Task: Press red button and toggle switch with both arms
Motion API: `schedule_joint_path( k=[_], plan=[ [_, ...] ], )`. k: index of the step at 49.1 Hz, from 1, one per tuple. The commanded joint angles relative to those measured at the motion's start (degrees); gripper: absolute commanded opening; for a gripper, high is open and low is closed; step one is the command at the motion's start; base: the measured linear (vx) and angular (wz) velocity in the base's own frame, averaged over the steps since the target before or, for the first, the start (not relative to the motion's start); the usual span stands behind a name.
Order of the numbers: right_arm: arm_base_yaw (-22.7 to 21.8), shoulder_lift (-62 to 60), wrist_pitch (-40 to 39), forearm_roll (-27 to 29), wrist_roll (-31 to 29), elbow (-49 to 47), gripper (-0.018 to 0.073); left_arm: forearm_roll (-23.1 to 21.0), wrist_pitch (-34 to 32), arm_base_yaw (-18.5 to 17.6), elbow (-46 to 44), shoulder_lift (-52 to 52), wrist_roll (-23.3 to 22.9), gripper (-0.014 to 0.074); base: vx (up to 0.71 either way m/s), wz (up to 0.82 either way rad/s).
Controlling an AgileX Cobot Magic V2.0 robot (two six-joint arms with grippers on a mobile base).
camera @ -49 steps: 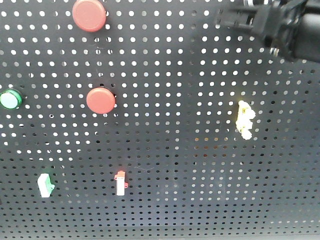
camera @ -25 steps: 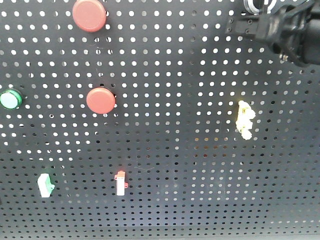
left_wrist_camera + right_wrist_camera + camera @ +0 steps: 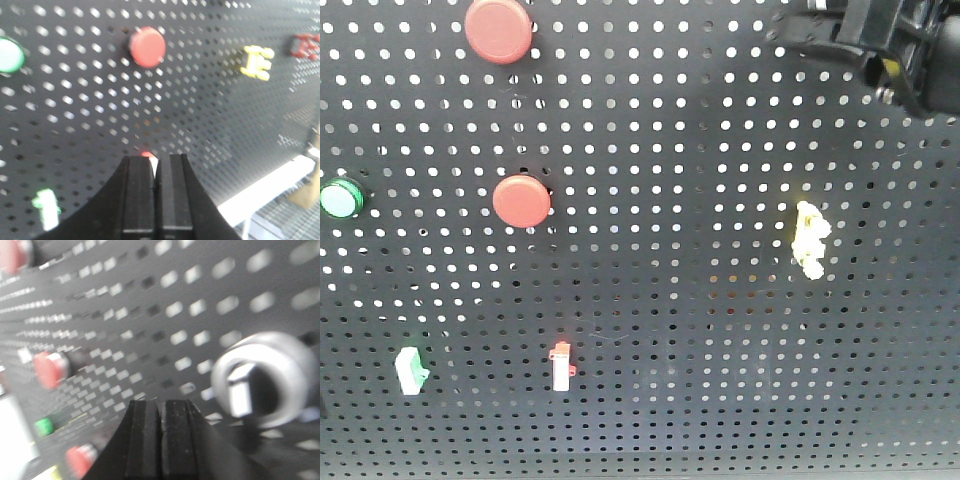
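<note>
The red button (image 3: 498, 30), the wider red disc, sits at the top left of the black pegboard (image 3: 670, 150). It is out of the left wrist view. My left gripper (image 3: 155, 161) is shut and empty, with its tips just below the small white-and-red switch (image 3: 148, 155). Only a sliver of it shows at the left edge of the front view. The toggle switch (image 3: 265, 377), with its silver ring and short lever, fills the right of the right wrist view. My right gripper (image 3: 161, 405) is shut and empty, to the left of the switch and apart from it. The right arm (image 3: 890, 45) hides the switch in the front view.
The pegboard also holds a smaller red disc (image 3: 521, 200), a green round button (image 3: 340, 198), a yellow switch (image 3: 808, 238), the white-and-red switch (image 3: 561, 366) and a green-and-white switch (image 3: 410, 370). A white ledge (image 3: 270, 190) runs along the board's lower right.
In the front view, the right arm has moved slightly up and to the left, so it now hides the switch's ring. Nothing on the board has moved.
</note>
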Motion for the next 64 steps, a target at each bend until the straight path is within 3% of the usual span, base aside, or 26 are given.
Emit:
schedule_joint_path(
  k=[1,27,48,59,64],
  plan=[
    [-0.01,-1.27,-3.99,-0.51,-0.40,-1.85,-0.0003,-1.39,-2.25,0.07,-1.63,0.17,-0.48,0.0002,0.00,0.00],
    [-0.18,-2.09,-9.87,-18.72,9.55,-1.85,-0.0003,-1.39,-2.24,0.07,-1.63,0.17,-0.55,0.0002,0.00,0.00],
    [-0.18,-2.14,-10.38,-20.92,10.65,-1.76,-0.0003,-1.21,-2.26,0.07,-1.63,0.17,-0.50,0.0002,0.00,0.00],
    [-0.18,-4.77,-4.52,-28.83,10.80,-1.29,-0.0003,2.19,-3.02,0.11,-0.62,-0.02,-0.56,0.0002,0.00,0.00],
    [-0.18,-8.69,-5.90,-29.98,10.75,3.14,-0.0003,2.29,-3.94,0.11,2.84,-1.05,-0.76,0.0002,0.00,0.00]
  ],
)
